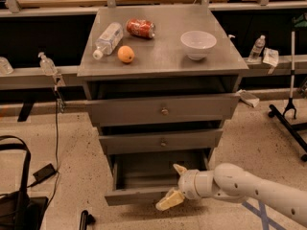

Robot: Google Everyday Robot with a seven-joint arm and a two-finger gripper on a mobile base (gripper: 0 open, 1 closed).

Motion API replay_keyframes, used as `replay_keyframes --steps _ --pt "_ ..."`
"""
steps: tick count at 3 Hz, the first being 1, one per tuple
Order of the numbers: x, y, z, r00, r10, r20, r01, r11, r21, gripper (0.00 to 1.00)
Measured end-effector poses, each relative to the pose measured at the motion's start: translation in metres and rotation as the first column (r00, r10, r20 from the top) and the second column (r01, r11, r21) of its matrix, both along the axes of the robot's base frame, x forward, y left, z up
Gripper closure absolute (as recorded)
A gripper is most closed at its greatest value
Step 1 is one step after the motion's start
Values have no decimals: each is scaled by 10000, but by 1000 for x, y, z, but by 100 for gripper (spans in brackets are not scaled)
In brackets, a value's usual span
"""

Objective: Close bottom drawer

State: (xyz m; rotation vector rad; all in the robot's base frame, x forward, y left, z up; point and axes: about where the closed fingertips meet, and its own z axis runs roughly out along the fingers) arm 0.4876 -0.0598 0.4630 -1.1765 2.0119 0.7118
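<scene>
**Warm overhead light, shade in the drawers**

Warm light falls from above onto the flat grey metal bench [163, 61], whose top shows a soft, pale sheen around the round white bowl [198, 43]. Under the overhang the fronts darken. The inside of the pulled-out dark grey bottom drawer [139, 195] lies in shade. The cream two-finger pincer [169, 187], fingers spread at the right of that drawer's front, stands out pale and evenly lit. The recesses behind the bench are almost black.

White tubular arm [249, 188], cream-fingered gripper [171, 187]
Smooth shell with dark screw holes, ringed wrist [192, 183], two pale yellowish fingers [165, 204] spread apart; the gripper sits well below the tabletop's [163, 56] front edge, right of its middle.
</scene>
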Motion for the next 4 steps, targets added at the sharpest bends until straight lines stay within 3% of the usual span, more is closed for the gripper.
replay_keyframes --steps 1,3,4 --pt "0 0 1 10000 -6 7 6 10000 -3 0" --pt "-17 -83 -115 9982 -365 469 428 9891 -1408 0" --pt "-17 -83 -115 9982 -364 469 427 9891 -1408 0"
